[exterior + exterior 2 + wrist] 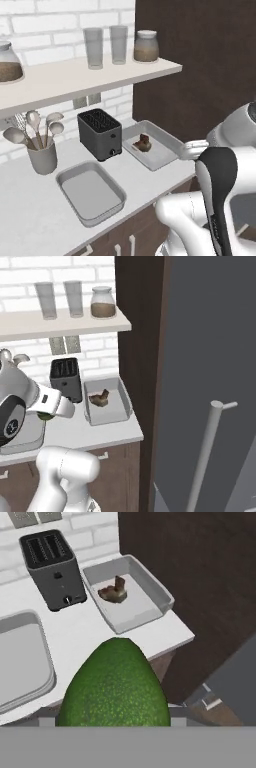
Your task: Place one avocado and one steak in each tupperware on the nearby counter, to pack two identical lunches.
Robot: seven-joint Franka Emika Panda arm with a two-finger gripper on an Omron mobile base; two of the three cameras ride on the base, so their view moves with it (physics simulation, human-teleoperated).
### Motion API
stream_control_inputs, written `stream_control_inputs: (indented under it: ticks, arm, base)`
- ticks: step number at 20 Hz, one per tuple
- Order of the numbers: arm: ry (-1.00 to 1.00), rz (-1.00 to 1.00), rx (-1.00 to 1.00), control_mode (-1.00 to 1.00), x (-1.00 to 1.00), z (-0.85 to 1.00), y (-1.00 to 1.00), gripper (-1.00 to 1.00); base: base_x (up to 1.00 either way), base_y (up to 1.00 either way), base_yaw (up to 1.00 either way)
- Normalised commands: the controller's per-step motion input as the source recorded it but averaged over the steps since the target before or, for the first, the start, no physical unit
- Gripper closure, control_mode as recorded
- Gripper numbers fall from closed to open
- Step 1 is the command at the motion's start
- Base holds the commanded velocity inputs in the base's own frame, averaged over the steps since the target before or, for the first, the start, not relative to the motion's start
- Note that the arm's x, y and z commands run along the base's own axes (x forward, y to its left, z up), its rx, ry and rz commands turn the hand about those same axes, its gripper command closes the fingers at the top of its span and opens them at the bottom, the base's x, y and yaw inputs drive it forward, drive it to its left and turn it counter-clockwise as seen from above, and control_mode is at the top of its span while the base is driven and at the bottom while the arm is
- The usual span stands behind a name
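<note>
A dark green, pebbly avocado (116, 684) is held up close, above the front edge of the pale counter (30, 210). Two grey rectangular tupperware trays sit on that counter. The right tray (167, 138) holds one small brown steak (142, 143). The left tray (90, 192) holds nothing.

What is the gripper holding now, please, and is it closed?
Gripper: closed on the avocado, held above the counter edge.

The counter (30, 210) carries 2 tupperwares (91, 192) (152, 144), a toaster (99, 133), a utensil holder (42, 157).
</note>
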Motion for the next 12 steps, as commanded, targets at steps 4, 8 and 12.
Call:
stream_control_inputs:
  ticks: [4, 8, 12]
  arm:
    - [0.01, -0.01, 0.01, -1.0, 0.92, -0.35, -0.18, 1.0]
    - [0.06, -0.06, 0.0, -1.0, 0.98, -0.59, -0.29, 1.0]
    - [0.05, -0.03, 0.0, -1.0, 0.89, -0.68, -0.21, 1.0]
  base:
    - [0.0, 0.0, 0.0]
    - [0.0, 0.0, 0.0]
    - [0.0, 0.0, 0.0]
